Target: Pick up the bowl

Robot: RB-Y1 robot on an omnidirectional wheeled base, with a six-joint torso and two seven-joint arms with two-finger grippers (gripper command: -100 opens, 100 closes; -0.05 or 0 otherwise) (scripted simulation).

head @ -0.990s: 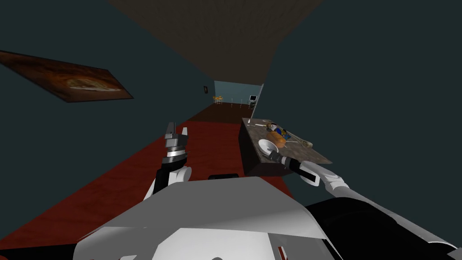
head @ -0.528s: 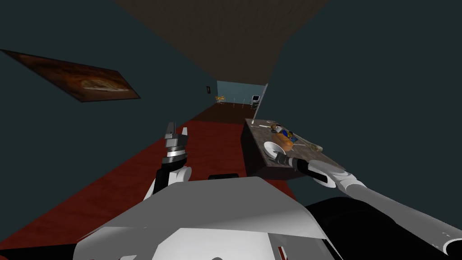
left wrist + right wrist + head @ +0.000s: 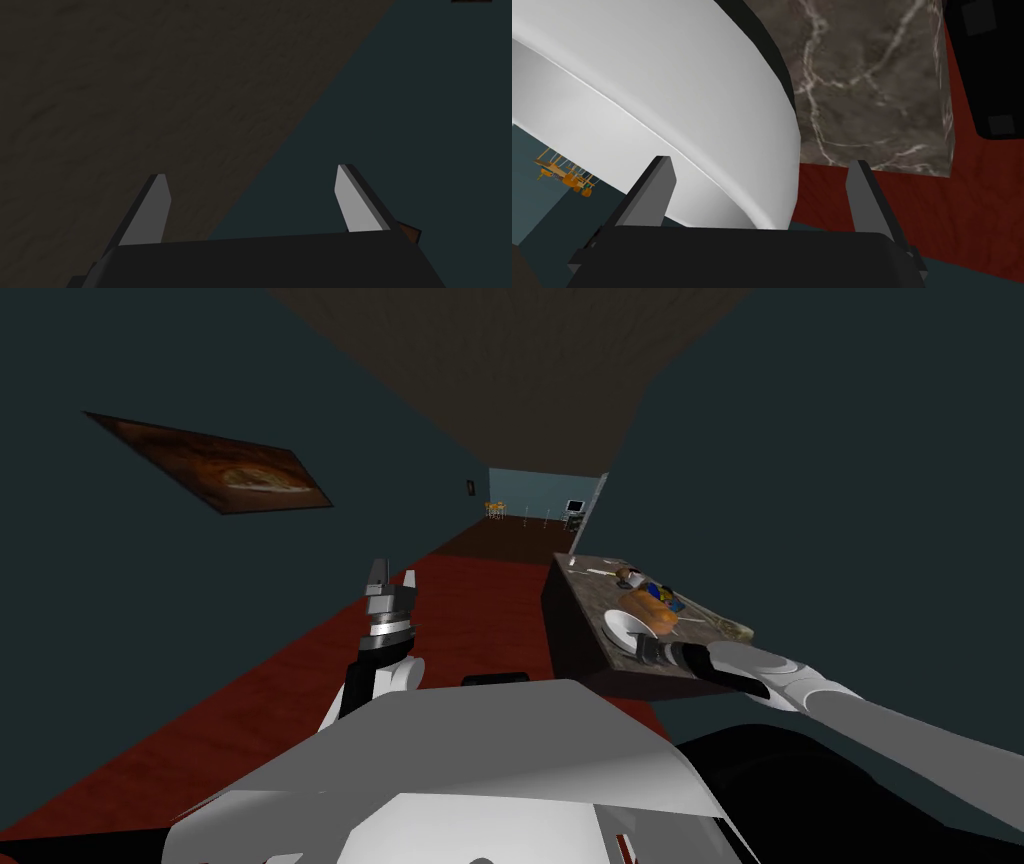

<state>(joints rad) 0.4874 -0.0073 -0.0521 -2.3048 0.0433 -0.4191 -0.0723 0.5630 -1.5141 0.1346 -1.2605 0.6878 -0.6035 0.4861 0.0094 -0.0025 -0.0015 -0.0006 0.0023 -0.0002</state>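
Observation:
A white bowl [image 3: 626, 627] sits at the near end of a brown marbled table top [image 3: 705, 626] on my right. My right gripper [image 3: 650, 650] reaches over the table's near edge to the bowl's rim. Seen from the right wrist, the bowl [image 3: 662, 100] looms large. Its curved wall runs down between the open fingers [image 3: 657, 192] of the right gripper [image 3: 759, 172], and neither finger presses it. My left gripper [image 3: 392, 578] is raised in front of my chest. The left gripper [image 3: 252, 175] stands open and holds nothing.
An orange loaf-shaped thing [image 3: 651, 608] lies just behind the bowl, with a blue item [image 3: 657, 589] and several small objects further back. Red floor [image 3: 470, 608] runs along the table's left side toward a far doorway. A dark wall rises behind the table.
The whole head view has slid to the right, so I have turned. My right arm stretches farther out, its gripper staying open at the bowl's near rim. The left arm is unchanged.

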